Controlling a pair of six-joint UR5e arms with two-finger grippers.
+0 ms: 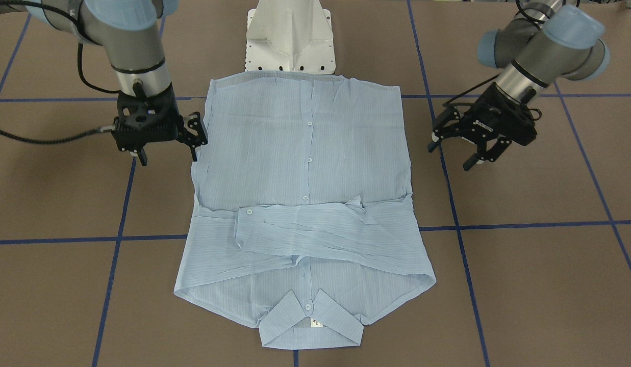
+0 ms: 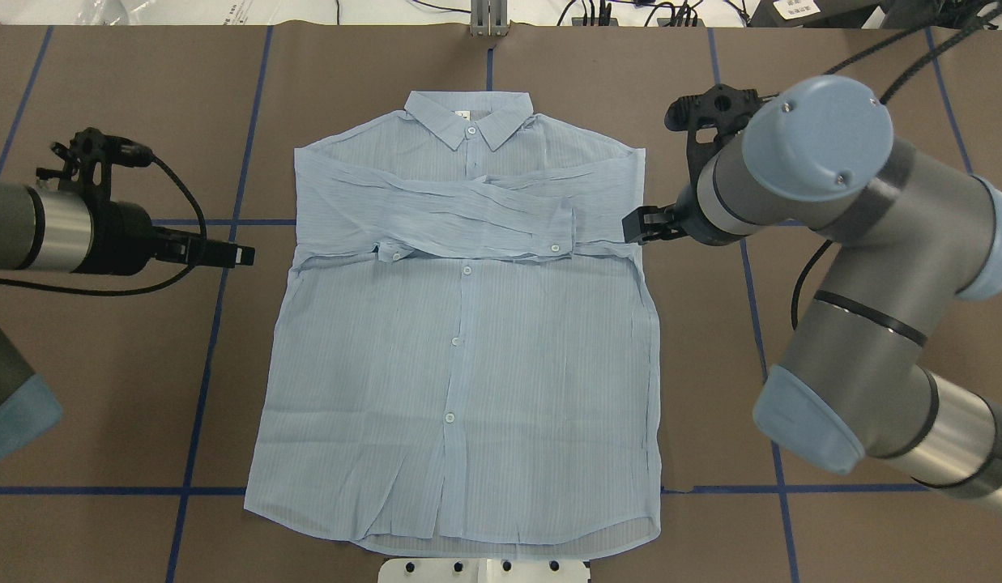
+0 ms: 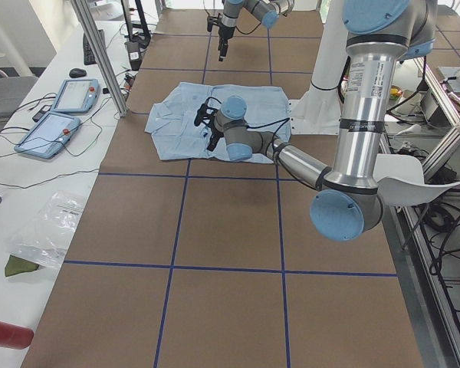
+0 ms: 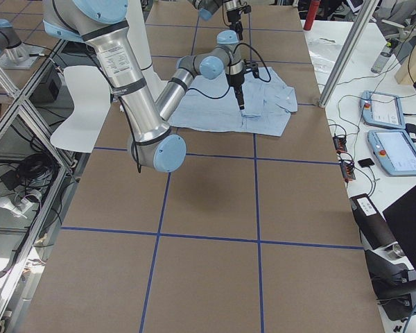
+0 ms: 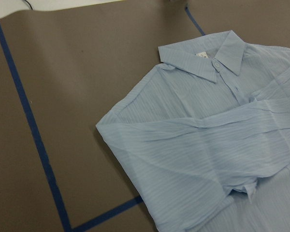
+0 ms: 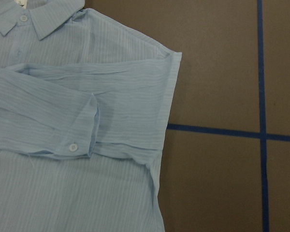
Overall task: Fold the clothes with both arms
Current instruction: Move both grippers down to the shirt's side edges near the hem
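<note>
Flanking the flat, sleeves-crossed shirt (image 1: 305,153), left hand (image 1: 448,158) and right hand (image 1: 168,158) hang spread.

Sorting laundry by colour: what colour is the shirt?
Shirt: light blue, fine stripes; left wrist view.

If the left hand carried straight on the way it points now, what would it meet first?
Probably the shirt, at its side edge level with the folded sleeves: the open left hand points at it across a strip of bare table. Height is unclear, so it might touch the table first.
</note>
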